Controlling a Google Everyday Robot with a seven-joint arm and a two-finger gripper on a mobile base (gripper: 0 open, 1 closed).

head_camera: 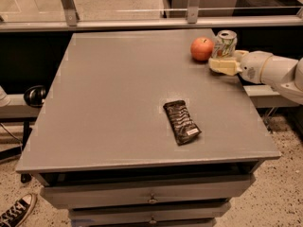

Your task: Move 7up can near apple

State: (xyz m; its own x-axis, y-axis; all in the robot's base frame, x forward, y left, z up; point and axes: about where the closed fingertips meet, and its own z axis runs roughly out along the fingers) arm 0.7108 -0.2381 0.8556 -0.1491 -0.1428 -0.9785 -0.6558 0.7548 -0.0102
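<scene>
7up can [225,42] upright (tool [222,65] at base)

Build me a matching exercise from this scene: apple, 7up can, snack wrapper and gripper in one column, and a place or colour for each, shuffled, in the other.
Column one:
1. apple
2. 7up can
3. snack wrapper
4. gripper

Column two:
A. black, lying flat toward the front of the table
B. orange-red, round, near the table's far right corner
C. cream-coloured, at the table's right edge, at the base of the 7up can
D. white and green with a silver top

Pairs: 1-B; 2-D; 3-A; 4-C.
</scene>
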